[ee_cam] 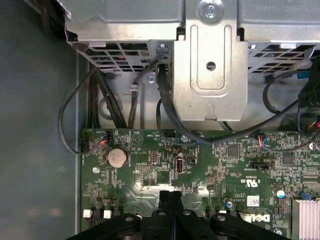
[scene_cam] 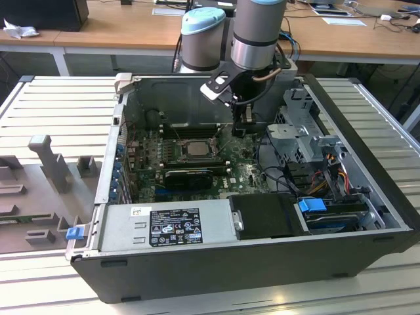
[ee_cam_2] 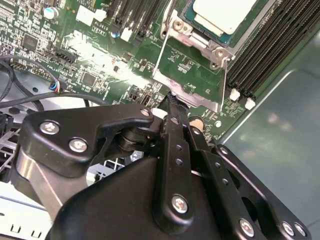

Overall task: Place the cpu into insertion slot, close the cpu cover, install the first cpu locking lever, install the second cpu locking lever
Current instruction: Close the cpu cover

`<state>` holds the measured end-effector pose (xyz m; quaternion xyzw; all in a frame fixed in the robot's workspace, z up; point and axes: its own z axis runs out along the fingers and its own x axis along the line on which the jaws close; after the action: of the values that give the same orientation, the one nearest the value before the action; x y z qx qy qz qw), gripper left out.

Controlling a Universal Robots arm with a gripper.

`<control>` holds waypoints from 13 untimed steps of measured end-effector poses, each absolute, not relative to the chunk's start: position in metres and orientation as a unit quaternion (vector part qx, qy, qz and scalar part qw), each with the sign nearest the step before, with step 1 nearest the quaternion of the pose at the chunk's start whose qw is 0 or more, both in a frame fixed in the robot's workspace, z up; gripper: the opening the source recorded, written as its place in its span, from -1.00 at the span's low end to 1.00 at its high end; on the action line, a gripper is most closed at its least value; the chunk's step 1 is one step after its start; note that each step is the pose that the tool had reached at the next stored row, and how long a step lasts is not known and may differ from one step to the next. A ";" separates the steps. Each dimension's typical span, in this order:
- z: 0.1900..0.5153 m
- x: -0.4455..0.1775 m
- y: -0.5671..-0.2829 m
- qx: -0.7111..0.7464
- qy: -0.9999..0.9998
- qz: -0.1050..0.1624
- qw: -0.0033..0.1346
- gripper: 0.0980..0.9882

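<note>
We are seeing the gripper (scene_cam: 240, 130), jaws pressed together on nothing, hovering just right of the exterior view's centre, beside the cpu (scene_cam: 195, 148) sitting in the insertion slot (ee_cam_2: 176, 26), the cpu cover (ee_cam_2: 186, 86) standing open.

Inside the case (scene_cam: 367, 197), the fingers (scene_cam: 240, 126) hang over the motherboard (scene_cam: 246, 172). The cpu (scene_cam: 195, 148) sits in the insertion slot (ee_cam_2: 210, 47), on the exterior view's left of the fingers. The drive cage (scene_cam: 302, 134) lies on their other side. The expansion card (scene_cam: 190, 176) and the power supply (scene_cam: 164, 226) lie nearer the camera than the fingers.
</note>
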<state>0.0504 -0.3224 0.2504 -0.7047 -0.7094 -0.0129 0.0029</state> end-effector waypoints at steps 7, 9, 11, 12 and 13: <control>0.250 0.045 -0.322 -0.705 -0.709 -0.013 0.003 -0.98; 0.250 0.045 -0.322 -0.705 -0.709 -0.013 0.003 -0.98; 0.250 0.044 -0.322 -0.705 -0.709 -0.013 0.003 -0.98; 0.250 0.044 -0.322 -0.705 -0.709 -0.013 0.003 -0.98; 0.250 0.043 -0.322 -0.705 -0.709 -0.013 0.003 -0.98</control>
<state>0.0435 -0.3224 0.2504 -0.7047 -0.7094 -0.0129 0.0029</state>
